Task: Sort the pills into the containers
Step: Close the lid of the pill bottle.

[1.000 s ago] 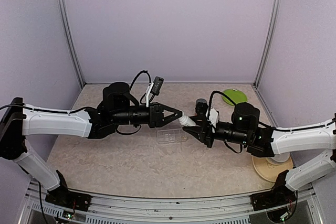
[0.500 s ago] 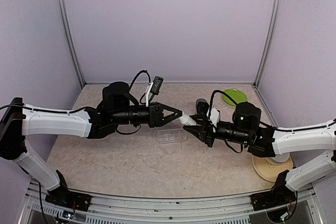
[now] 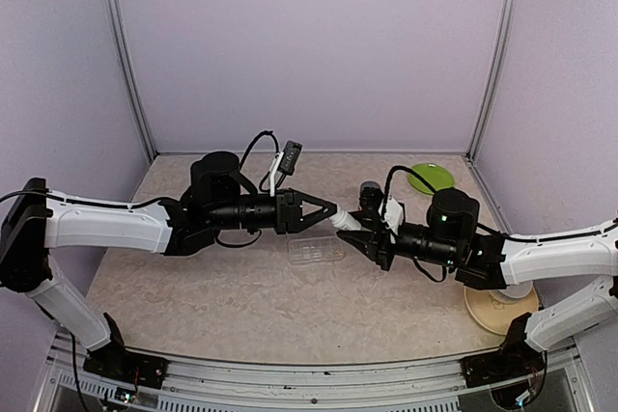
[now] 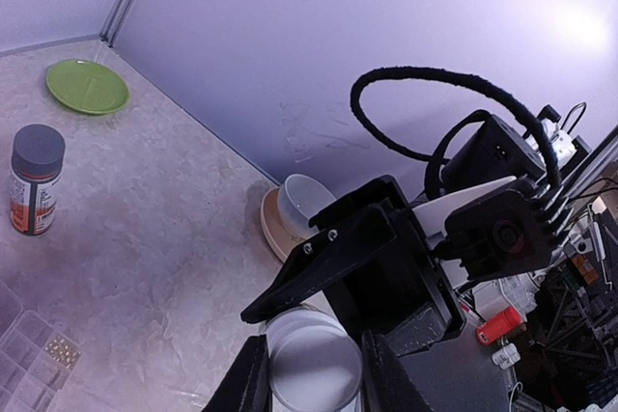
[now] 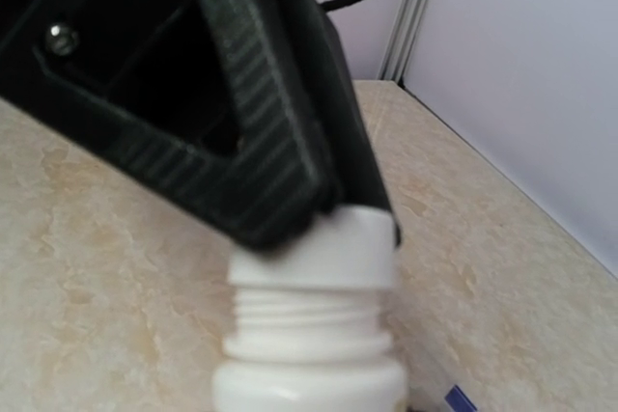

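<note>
Pill box (image 3: 316, 251) lies flat. Above it, near its right end, the arms meet in mid-air. Left gripper (image 3: 334, 213) is clamped on white cap (image 5: 314, 250). Right gripper (image 3: 361, 236) is clamped on white bottle (image 5: 307, 378). Neck threads show below the cap.

No legible text, number or brand in any view. Grey-capped bottle (image 4: 36, 180), 9 o'clock in the left wrist view: orange-and-white label, print too small to read. White bottle (image 5: 309, 373) in the right wrist view: blue printed scrap at its 5 o'clock, cut off and blurred; white cap (image 5: 314, 248) and clear pill box (image 4: 24, 373) show no lettering I can resolve.
</note>
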`<action>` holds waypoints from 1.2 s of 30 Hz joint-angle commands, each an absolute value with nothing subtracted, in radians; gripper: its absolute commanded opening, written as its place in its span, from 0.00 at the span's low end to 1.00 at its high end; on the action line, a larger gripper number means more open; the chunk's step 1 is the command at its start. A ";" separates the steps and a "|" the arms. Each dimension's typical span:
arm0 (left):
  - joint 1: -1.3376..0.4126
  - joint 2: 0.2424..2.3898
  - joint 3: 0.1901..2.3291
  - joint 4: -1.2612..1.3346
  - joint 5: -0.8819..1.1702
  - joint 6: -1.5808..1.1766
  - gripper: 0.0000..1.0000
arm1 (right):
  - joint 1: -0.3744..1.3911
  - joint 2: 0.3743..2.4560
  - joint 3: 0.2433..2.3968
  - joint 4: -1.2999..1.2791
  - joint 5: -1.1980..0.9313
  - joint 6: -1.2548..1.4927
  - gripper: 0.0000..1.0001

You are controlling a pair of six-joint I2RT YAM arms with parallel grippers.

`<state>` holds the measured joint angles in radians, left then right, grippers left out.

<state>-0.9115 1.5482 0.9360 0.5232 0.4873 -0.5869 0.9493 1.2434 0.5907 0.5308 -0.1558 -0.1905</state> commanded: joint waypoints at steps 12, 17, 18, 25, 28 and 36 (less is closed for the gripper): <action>-0.930 1.629 0.993 0.433 0.449 -0.668 0.24 | 1.003 1.244 0.636 0.582 0.012 -0.237 0.21; -0.929 1.674 1.013 0.427 0.472 -0.743 0.24 | 1.056 1.276 0.655 0.580 0.161 -0.300 0.20; -0.929 1.679 1.014 0.427 0.474 -0.752 0.24 | 1.063 1.283 0.659 0.581 0.192 -0.306 0.20; -0.930 1.680 1.000 0.470 0.488 -0.747 0.23 | 1.071 1.276 0.661 0.593 0.228 -0.295 0.18; -0.930 1.662 0.975 0.541 0.518 -0.719 0.23 | 1.071 1.258 0.659 0.587 0.173 -0.277 0.18; -0.926 1.619 0.936 0.611 0.592 -0.536 0.21 | 1.071 1.231 0.680 0.539 0.007 -0.144 0.18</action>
